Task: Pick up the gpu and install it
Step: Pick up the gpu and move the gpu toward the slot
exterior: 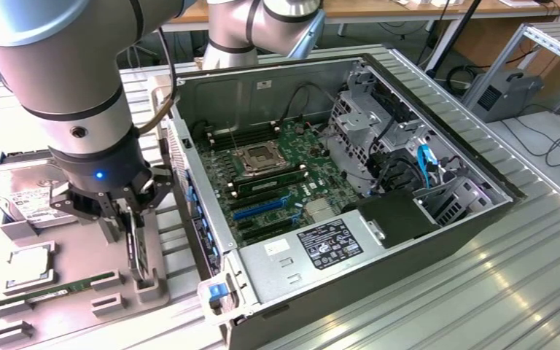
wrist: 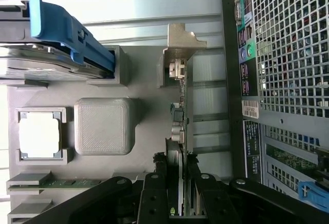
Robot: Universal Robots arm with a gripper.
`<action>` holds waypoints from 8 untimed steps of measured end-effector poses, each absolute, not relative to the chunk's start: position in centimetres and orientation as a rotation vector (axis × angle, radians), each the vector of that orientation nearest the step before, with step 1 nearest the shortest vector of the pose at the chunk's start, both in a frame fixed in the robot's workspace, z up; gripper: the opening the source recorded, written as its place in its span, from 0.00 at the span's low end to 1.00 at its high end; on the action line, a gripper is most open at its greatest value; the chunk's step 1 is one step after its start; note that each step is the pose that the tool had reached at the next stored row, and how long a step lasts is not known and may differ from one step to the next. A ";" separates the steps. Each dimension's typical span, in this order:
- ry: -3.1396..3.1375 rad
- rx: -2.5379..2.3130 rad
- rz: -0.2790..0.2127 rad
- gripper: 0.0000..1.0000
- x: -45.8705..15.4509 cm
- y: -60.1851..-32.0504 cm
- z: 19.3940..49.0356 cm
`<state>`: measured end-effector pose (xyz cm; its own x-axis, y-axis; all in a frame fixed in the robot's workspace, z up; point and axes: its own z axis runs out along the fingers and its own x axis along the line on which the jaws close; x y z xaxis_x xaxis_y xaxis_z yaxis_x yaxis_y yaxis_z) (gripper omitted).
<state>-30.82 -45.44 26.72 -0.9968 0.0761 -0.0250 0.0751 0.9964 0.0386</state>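
The gpu (exterior: pixel 141 257) stands on edge in a slot of the grey parts tray (exterior: pixel 71 324), at the exterior view's left of the open computer case (exterior: pixel 260 87). In the wrist view the gpu (wrist: pixel 181 113) appears edge-on as a thin board, with its silver end bracket (wrist: pixel 181 39) at the far end. My gripper (exterior: pixel 130 222) is lowered over the card's top edge. Its black fingers (wrist: pixel 154 188) sit tight on either side of the board, and the gripper (wrist: pixel 178 196) is shut on it. The card is still seated in the tray slot.
On the tray lie a silver hard drive with a blue caddy (wrist: pixel 56 39), a CPU (wrist: pixel 39 134) and a green RAM stick (wrist: pixel 61 184). The case lies on its side with the motherboard's blue slots (exterior: pixel 260 209) exposed. Its perforated rear panel (wrist: pixel 293 54) is close beside the card.
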 end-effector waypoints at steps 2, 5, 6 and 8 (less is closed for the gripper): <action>3.112 0.118 0.058 0.26 -30.8 -45.4 26.8; 3.113 0.118 0.058 0.26 -30.8 -45.4 26.9; 3.113 0.118 0.058 0.26 -30.8 -45.4 27.0; 3.112 0.118 0.058 0.26 -30.8 -45.4 27.0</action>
